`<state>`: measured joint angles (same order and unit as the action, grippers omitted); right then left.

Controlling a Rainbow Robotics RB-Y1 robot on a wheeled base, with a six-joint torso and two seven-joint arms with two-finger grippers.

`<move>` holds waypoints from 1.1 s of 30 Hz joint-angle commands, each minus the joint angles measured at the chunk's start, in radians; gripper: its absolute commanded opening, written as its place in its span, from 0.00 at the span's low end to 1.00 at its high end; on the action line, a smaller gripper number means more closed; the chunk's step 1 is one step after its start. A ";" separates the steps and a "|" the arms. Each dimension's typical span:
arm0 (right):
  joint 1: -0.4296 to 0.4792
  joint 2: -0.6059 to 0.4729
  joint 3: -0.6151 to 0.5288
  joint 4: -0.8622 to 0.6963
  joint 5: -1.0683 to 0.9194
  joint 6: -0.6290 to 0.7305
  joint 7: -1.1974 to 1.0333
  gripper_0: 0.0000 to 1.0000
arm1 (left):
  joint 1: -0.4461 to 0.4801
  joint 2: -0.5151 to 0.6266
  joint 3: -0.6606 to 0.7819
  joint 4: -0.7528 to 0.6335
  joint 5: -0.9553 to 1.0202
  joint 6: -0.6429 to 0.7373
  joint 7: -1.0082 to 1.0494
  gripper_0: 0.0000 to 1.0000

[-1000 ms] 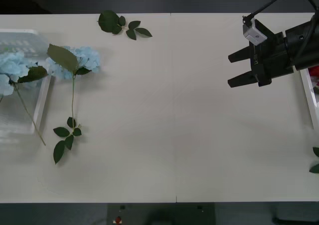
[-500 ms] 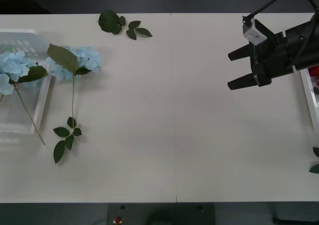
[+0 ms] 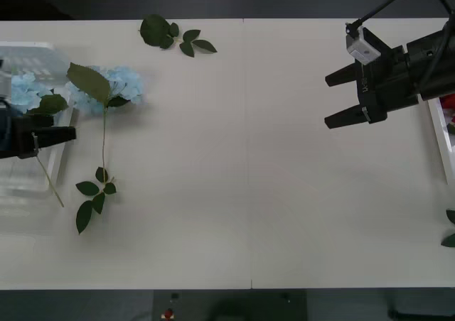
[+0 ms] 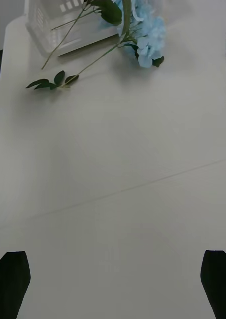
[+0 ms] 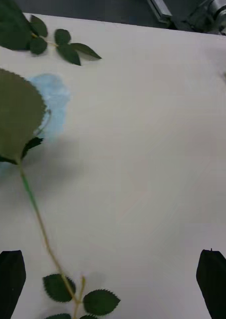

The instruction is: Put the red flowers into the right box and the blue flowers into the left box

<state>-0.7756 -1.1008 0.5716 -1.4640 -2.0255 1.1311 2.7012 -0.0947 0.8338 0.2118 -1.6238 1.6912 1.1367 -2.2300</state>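
One blue flower (image 3: 117, 83) lies on the table just right of the left box (image 3: 28, 51), its stem running toward me to a leaf cluster. Another blue flower (image 3: 20, 90) rests in that box, its stem over the rim. My left gripper (image 3: 50, 135) hovers open over the box's right rim, a short way left of the table flower's stem; its wrist view shows that flower (image 5: 51, 99) under a broad leaf. My right gripper (image 3: 328, 101) hangs open and empty at the far right, beside the right box (image 3: 439, 136). A sliver of red flower (image 3: 449, 106) shows in that box.
A loose green leaf sprig (image 3: 174, 35) lies at the table's far edge, left of centre. Two more leaves (image 3: 450, 229) peek in at the right edge. A wide bare stretch of white table separates the two grippers.
My left gripper has come into view at the left edge, above the left box. The blue flower in that box settled slightly. The right gripper has stayed put.
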 commanded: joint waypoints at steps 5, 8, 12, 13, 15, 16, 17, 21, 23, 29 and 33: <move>-0.037 0.015 0.001 -0.024 0.001 -0.005 0.004 1.00 | -0.169 0.163 -0.295 -0.025 0.170 -0.178 -0.174 1.00; -0.037 0.015 0.001 -0.024 0.001 -0.005 0.004 1.00 | -0.218 0.206 -0.405 -0.025 0.272 -0.252 -0.218 1.00; -0.037 0.015 0.001 -0.024 0.001 -0.005 0.004 1.00 | -0.307 0.268 -0.585 -0.025 0.443 -0.365 -0.323 1.00; -0.037 0.015 0.001 -0.024 0.001 -0.005 0.004 1.00 | -0.327 0.277 -0.621 -0.025 0.484 -0.394 -0.353 1.00; -0.037 0.015 0.001 -0.024 0.001 -0.005 0.004 1.00 | -0.355 0.292 -0.673 -0.025 0.553 -0.433 -0.407 1.00; -0.037 0.015 0.001 -0.024 0.001 -0.005 0.004 1.00 | -0.367 0.295 -0.690 -0.025 0.576 -0.442 -0.425 1.00; -0.037 0.015 0.001 -0.024 0.001 -0.005 0.004 1.00 | -0.376 0.300 -0.704 -0.025 0.601 -0.449 -0.439 1.00; -0.037 0.015 0.001 -0.024 0.001 -0.005 0.004 1.00 | -0.398 0.301 -0.724 -0.027 0.686 -0.451 -0.475 1.00; -0.037 0.015 0.001 -0.024 0.001 -0.005 0.004 1.00 | -0.399 0.301 -0.724 -0.033 0.713 -0.443 -0.475 1.00; -0.037 0.015 0.001 -0.024 0.001 -0.005 0.004 1.00 | -0.398 0.298 -0.727 -0.044 0.752 -0.379 -0.475 1.00; -0.037 0.015 0.001 -0.024 0.001 -0.005 0.004 1.00 | -0.399 0.292 -0.753 -0.044 0.754 -0.377 -0.475 1.00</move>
<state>-0.7756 -1.1007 0.5718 -1.4641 -2.0254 1.1311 2.7012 -0.4749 1.1110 -0.5330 -1.6441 2.4346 0.7547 -2.7059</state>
